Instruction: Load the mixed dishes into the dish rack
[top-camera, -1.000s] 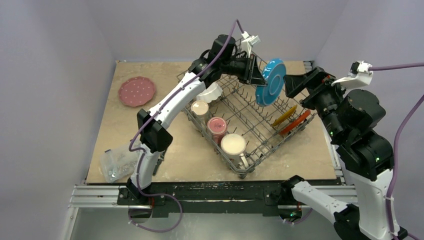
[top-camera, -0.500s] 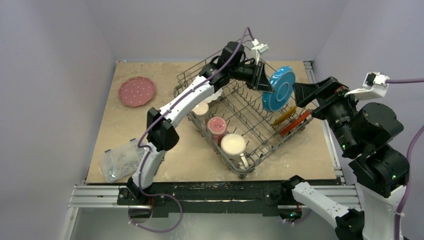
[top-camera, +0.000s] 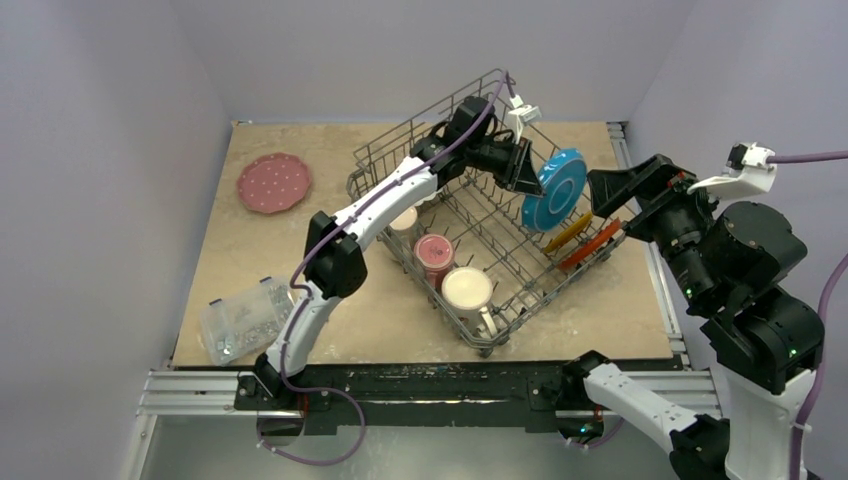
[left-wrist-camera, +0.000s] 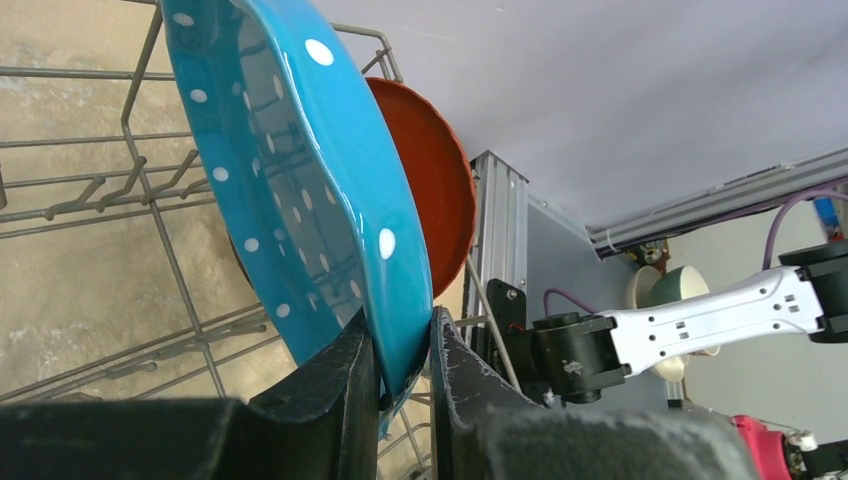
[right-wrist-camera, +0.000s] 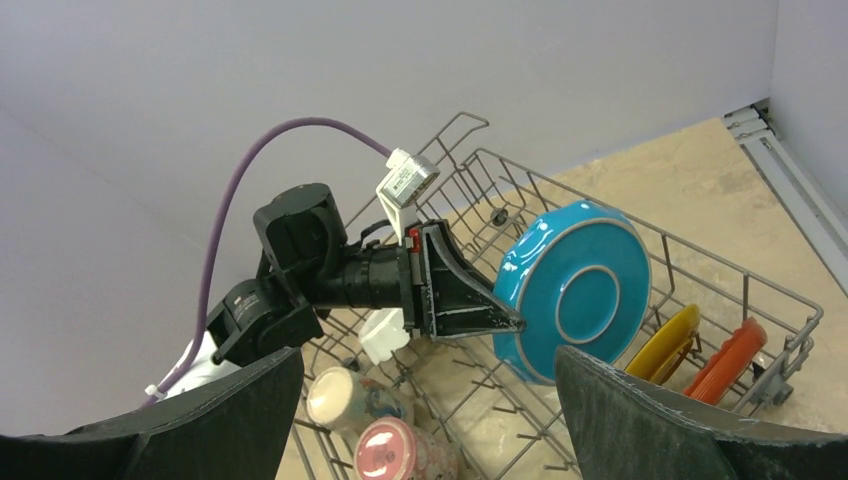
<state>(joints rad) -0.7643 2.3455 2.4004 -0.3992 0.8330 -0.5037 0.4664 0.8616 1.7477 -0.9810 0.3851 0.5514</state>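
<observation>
Gripping blue plate (top-camera: 553, 188) by rim with left end effector (left-wrist-camera: 402, 348) over rack (top-camera: 530, 300) (orange plate (left-wrist-camera: 432, 190) behind). Holding right end effector (right-wrist-camera: 425, 385) wide, empty.

Table (top-camera: 330, 140): beige, mottled top.
Far left corner: a pink plate (top-camera: 274, 183) is laid flat.
Near left corner: a clear plastic box (top-camera: 240, 320) is set.
Centre to right edge: the dish rack (top-camera: 530, 300) is stood askew.

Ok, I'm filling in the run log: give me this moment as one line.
left claw: shut on blue dotted plate, over dish rack | right claw: open, empty | pink plate: on table
</observation>
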